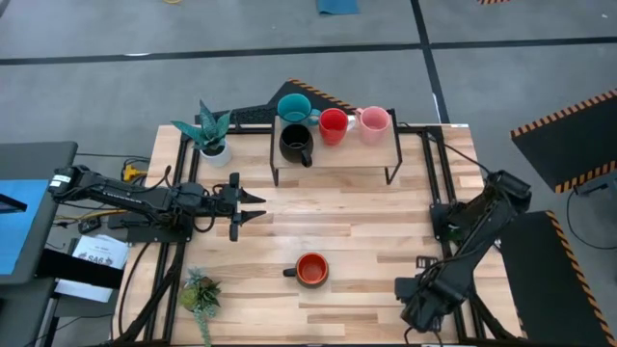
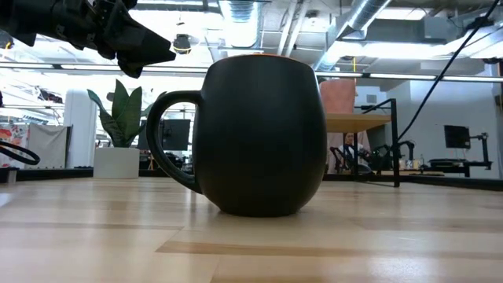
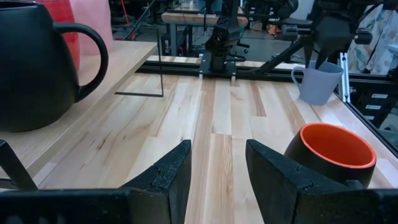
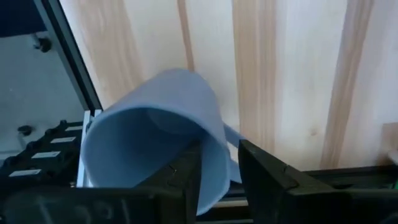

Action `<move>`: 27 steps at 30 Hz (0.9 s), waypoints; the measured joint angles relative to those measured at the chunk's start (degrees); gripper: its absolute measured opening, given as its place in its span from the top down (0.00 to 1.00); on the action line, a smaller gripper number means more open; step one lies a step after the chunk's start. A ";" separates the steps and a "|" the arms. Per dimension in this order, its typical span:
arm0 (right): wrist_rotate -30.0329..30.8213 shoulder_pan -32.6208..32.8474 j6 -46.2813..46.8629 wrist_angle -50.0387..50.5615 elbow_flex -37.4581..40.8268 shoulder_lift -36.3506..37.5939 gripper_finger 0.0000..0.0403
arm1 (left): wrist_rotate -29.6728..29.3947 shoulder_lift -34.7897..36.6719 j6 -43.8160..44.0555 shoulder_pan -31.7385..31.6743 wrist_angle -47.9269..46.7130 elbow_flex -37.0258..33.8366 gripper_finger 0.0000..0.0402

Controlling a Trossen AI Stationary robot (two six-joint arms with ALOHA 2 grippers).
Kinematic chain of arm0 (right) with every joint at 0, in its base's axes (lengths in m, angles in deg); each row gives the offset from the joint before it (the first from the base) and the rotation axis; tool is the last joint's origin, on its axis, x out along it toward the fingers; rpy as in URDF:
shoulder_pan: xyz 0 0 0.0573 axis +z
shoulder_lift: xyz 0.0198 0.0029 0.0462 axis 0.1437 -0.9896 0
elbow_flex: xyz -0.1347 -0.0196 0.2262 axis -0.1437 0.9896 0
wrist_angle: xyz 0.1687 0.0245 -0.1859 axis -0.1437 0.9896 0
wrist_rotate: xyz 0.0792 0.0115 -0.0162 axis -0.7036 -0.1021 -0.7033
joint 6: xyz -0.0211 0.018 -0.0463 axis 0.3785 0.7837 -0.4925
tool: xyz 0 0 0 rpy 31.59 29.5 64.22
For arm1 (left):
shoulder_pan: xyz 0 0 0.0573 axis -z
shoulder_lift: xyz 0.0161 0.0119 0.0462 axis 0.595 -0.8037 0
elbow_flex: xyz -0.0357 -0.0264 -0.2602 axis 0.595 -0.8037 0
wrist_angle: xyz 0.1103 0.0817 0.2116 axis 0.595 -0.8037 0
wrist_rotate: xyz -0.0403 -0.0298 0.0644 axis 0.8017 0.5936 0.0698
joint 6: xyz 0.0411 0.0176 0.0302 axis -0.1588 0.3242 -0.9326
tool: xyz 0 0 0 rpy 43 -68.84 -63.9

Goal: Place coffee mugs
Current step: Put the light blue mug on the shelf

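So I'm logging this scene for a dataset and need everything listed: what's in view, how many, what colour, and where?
Teal mug: one, on the raised shelf, back left.
Black mug: one, shelf front left.
Red mug: one, mid shelf.
Pink mug: one, shelf right.
Orange mug: one, on the table's front centre.
Light blue mug: one, at the table's front right.
Shelf: one, wood top, dark legs.
Potted plant: one, white pot.
Small plant: one, front left.
Left gripper: jaws open, empty.
Right gripper: jaws closing on the light blue mug's wall.
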 joint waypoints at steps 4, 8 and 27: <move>1.01 -0.11 0.02 0.05 -0.02 -0.20 0.71 | 0.00 0.00 0.00 -0.02 -0.04 0.00 0.66; 0.97 -0.13 0.00 -0.78 -0.02 -1.67 0.72 | 0.00 0.00 0.00 0.00 -0.38 0.00 0.66; 2.83 -7.82 -6.51 1.66 -0.02 -2.45 0.90 | -0.24 0.02 0.00 -0.02 -0.26 0.00 0.66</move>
